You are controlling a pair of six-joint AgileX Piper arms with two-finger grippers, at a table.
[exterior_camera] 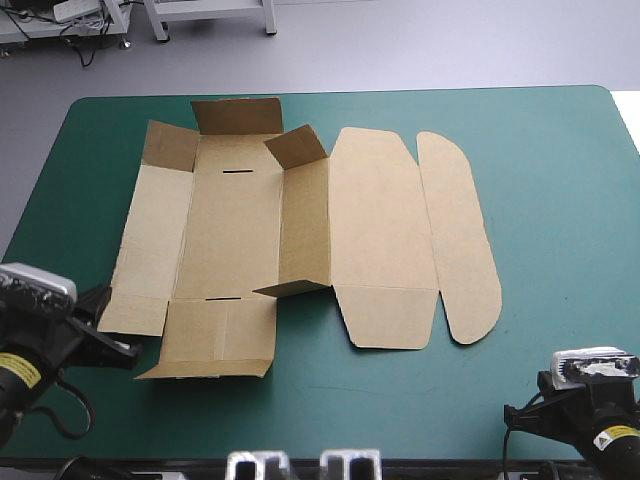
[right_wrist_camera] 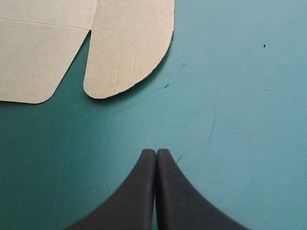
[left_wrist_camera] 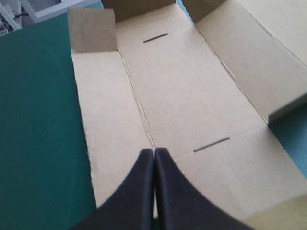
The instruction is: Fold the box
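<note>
My left pincer point(left_wrist_camera: 154, 151) is clenched on nothing. Its two black curved fingers are pressed into one pointed arch over the near end of the box point(exterior_camera: 290, 230), a cut sheet of brown board that lies across the left and middle of the table's teal-green cover point(exterior_camera: 560, 200). My right pincer point(right_wrist_camera: 156, 151) is clenched the same way, empty, over bare cover near the table's near right corner, well apart from the board.

Only the high view takes in the whole sheet. The far flap point(exterior_camera: 237, 115) and the two small corner flaps beside it stand up, and the long wall strip point(exterior_camera: 305, 225) right of the base panel is tilted up. The broad lid panel point(exterior_camera: 385, 230) and the long round-ended tab point(exterior_camera: 460, 240) at the far right lie flat.

My left wrist view adds what the high view barely shows. Two thin dark slits point(left_wrist_camera: 211, 144) are cut across the base panel, one near and one far, and a scored crease runs from my fingertips towards the far edge. Those tips do not touch the board.

My right wrist view shows only the near ends of the lid panel and the tab. The board is matt and faintly ribbed, with smooth rounded corners, and fine pale scratches point(right_wrist_camera: 211, 129) mark the cover.
</note>
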